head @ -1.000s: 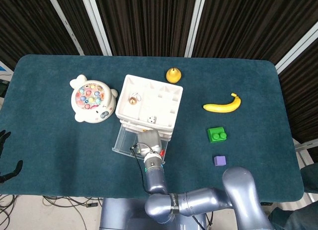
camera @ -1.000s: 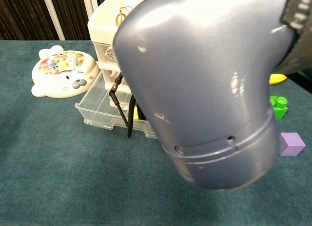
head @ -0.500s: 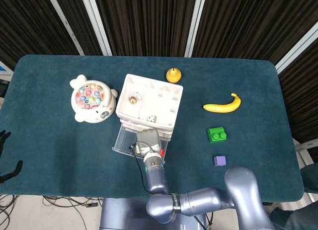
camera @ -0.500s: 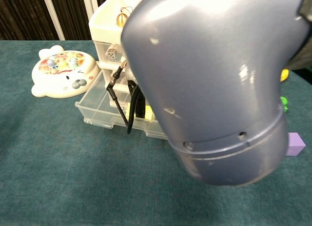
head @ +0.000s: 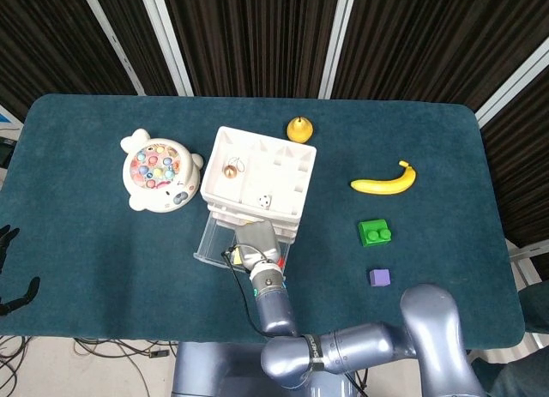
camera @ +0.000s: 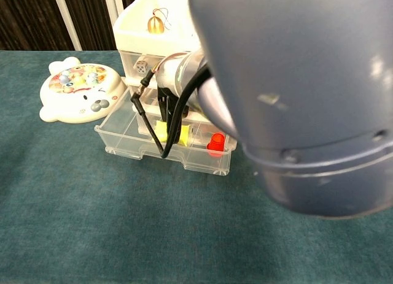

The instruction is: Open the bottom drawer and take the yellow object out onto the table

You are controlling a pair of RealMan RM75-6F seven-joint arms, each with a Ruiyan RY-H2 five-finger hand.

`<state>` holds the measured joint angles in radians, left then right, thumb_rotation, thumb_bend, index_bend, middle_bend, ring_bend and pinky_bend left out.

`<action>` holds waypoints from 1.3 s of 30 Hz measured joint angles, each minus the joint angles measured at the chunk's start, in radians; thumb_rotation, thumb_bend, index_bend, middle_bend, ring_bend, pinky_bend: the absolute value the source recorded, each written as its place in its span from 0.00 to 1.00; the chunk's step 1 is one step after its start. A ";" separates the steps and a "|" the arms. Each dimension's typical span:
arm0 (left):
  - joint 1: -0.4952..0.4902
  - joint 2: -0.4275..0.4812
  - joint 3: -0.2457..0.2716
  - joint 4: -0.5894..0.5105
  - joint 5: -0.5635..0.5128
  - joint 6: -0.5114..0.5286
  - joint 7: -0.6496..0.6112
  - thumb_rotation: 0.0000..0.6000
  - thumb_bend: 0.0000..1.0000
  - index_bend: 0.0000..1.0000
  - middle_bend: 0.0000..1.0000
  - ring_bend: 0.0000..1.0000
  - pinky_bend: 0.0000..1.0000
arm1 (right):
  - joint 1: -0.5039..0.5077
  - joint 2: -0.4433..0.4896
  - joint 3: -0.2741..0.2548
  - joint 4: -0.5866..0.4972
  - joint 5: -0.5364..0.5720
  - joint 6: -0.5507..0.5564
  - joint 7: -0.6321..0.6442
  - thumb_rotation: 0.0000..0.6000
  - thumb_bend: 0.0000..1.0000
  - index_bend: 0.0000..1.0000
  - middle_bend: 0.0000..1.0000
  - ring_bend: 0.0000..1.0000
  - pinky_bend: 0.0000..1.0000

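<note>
While the bottom drawer [head: 208,240] juts toward the table's [head: 103,243] near edge in the head view, the right hand [head: 254,240] covers it. From the chest, its dark fingers [camera: 164,108] reach the yellow object [camera: 174,134] lying crosswise; grip unclear. Left hand [head: 10,273] hangs spread above the table's left side.

A table [head: 103,268] covered in dark teal cloth is seen, its corners rounded. Beyond the far edge, away from the robot hand [head: 255,247], a wall of black vertically ribbed curtains [head: 249,37] is hung, divided by slanting white posts [head: 336,41]. The same dark curtain and a white post [camera: 64,20] are shown in the chest view. Cables [head: 94,350] are laid on a pale floor below the near table edge. Even light is cast throughout.
</note>
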<state>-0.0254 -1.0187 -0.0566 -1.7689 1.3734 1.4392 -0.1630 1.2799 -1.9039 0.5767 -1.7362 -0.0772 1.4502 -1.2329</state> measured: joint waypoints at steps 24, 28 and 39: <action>0.001 -0.004 -0.002 -0.002 -0.001 0.005 0.009 1.00 0.37 0.03 0.00 0.00 0.00 | -0.212 0.379 0.005 -0.543 -0.056 0.050 0.171 1.00 0.36 0.55 1.00 1.00 1.00; 0.001 -0.005 -0.002 -0.003 0.000 0.007 0.012 1.00 0.37 0.03 0.00 0.00 0.00 | -0.277 0.475 -0.022 -0.600 -0.071 0.033 0.222 1.00 0.36 0.55 1.00 1.00 1.00; 0.000 -0.005 -0.004 -0.004 -0.004 0.006 0.014 1.00 0.37 0.03 0.00 0.00 0.00 | -0.423 0.721 -0.143 -0.608 -0.108 -0.143 0.355 1.00 0.36 0.55 1.00 1.00 1.00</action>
<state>-0.0253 -1.0241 -0.0611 -1.7733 1.3690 1.4454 -0.1491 0.8565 -1.1834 0.4334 -2.3447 -0.1849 1.3070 -0.8782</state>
